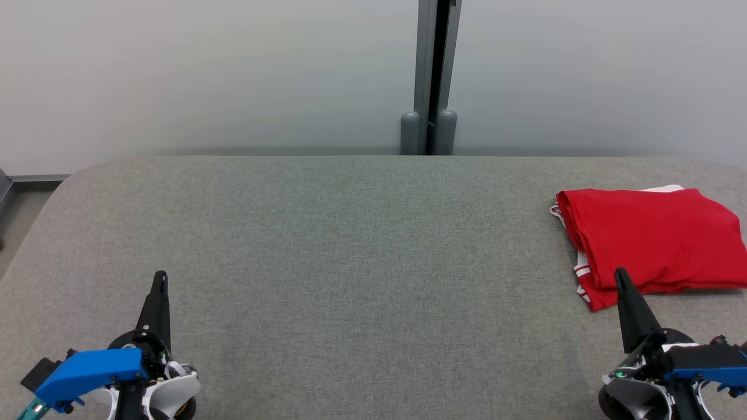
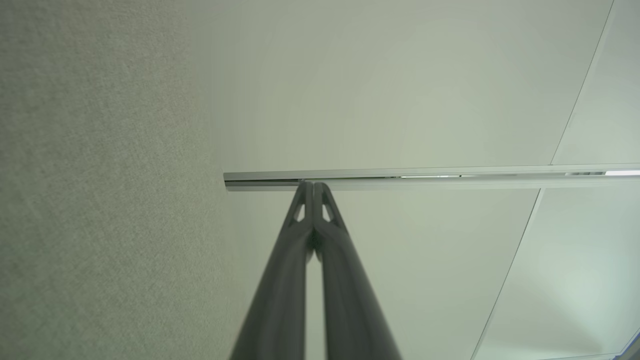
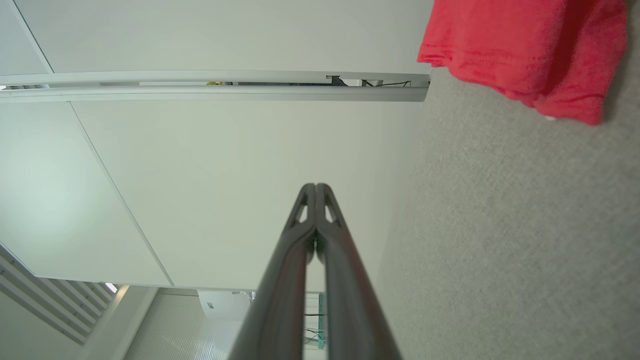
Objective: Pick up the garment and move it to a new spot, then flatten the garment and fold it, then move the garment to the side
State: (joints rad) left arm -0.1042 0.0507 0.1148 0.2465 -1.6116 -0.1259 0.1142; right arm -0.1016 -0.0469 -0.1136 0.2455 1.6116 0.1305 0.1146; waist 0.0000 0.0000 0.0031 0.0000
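A red garment (image 1: 653,242) with white trim lies folded in a compact rectangle at the far right of the grey table (image 1: 350,245); its edge also appears in the right wrist view as red cloth (image 3: 525,50). My right gripper (image 1: 620,274) is shut and holds nothing, its tip just in front of the garment's near left corner. At the lower left my left gripper (image 1: 160,276) is shut and empty, far from the garment. In the wrist views the left gripper (image 2: 312,184) and the right gripper (image 3: 315,186) each have their fingers pressed together.
Grey padded fabric covers the table, which has rounded far corners. Behind it stands a pale wall with a grey vertical post (image 1: 429,76). Floor shows past the table's left edge (image 1: 17,216).
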